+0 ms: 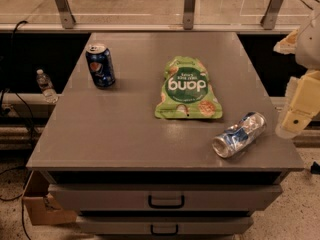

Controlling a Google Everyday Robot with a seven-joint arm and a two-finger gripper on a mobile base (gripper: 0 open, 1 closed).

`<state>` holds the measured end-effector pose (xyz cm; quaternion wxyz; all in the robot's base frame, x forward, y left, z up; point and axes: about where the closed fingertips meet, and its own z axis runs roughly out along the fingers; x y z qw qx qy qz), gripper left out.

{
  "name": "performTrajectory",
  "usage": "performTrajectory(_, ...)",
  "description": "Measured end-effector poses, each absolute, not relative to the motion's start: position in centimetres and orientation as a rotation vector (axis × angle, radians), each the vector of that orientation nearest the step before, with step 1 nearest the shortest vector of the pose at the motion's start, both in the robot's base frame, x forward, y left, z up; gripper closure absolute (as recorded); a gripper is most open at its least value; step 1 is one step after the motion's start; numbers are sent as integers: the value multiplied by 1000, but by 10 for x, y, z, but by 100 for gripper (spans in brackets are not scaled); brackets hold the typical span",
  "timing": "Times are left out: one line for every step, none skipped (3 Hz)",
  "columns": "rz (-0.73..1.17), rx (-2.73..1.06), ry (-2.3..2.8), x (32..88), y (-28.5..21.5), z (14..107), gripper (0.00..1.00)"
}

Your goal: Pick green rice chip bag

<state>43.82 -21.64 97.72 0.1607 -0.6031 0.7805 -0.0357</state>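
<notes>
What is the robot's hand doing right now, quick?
Gripper: open; it sits at the picture's right edge, away from the flat light-green rice chip bag.

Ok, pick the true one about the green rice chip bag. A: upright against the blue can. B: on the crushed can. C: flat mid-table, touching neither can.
C: the green rice chip bag lies flat on the table, apart from the blue can and the crushed can; the pincer hangs beyond the table's right edge.
</notes>
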Motion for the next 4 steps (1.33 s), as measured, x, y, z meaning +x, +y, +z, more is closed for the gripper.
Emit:
performTrajectory(-102, -1722, 2229, 438, -216, 977, 0)
performTrajectory(-130, -1683, 2247, 479, -215, 971, 0)
performTrajectory(-101, -1509, 2323, 544, -214, 954, 0)
performTrajectory(-125, -1289, 2426, 595, -216, 932, 0)
